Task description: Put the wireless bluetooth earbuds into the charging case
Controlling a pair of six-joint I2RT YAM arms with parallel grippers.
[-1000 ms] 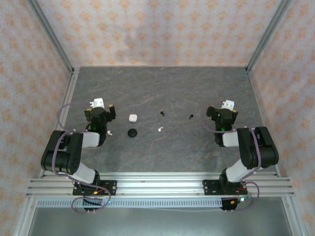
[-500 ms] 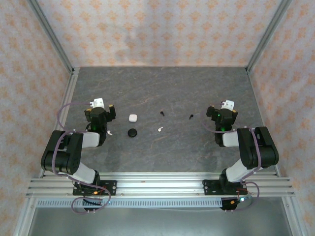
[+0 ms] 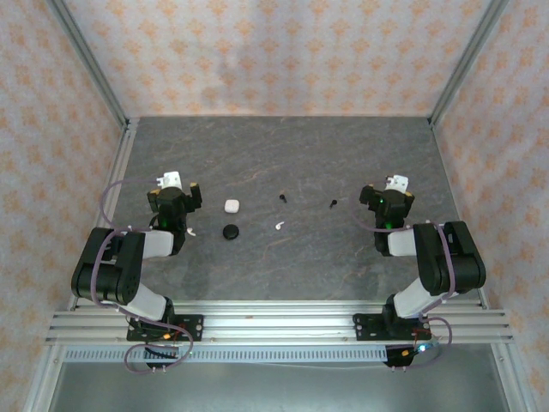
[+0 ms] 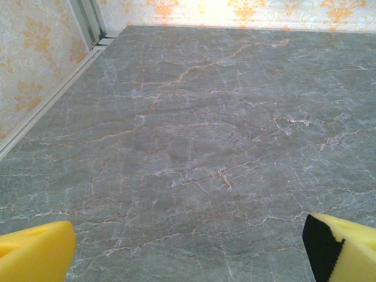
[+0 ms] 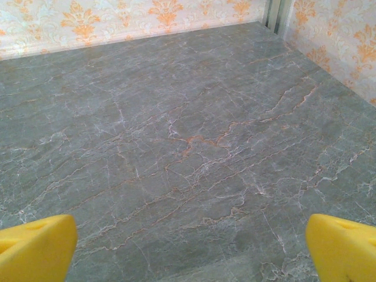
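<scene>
Left claw point(image 3: 176, 192) and right claw point(image 3: 388, 196) are hovering spread and empty, likely needing a reach to the nearest white earbud point(image 3: 191, 232).

No change detected over the interval: neither arm moved, fingers point(image 4: 35, 252) spread unaltered, nothing on the counter point(image 3: 300, 154) displaced at this resolution.

The tabletop point(image 3: 283, 154) looks like grey veined stone, smooth with a dull sheen. The walls point(image 3: 274, 51) wear matt patterned paper. The rails point(image 3: 274, 322) at its near edge are brushed metal. The yellow finger pads point(image 4: 35, 252) look matt, perhaps foam; the white case point(image 3: 231, 206) seems smooth plastic
</scene>
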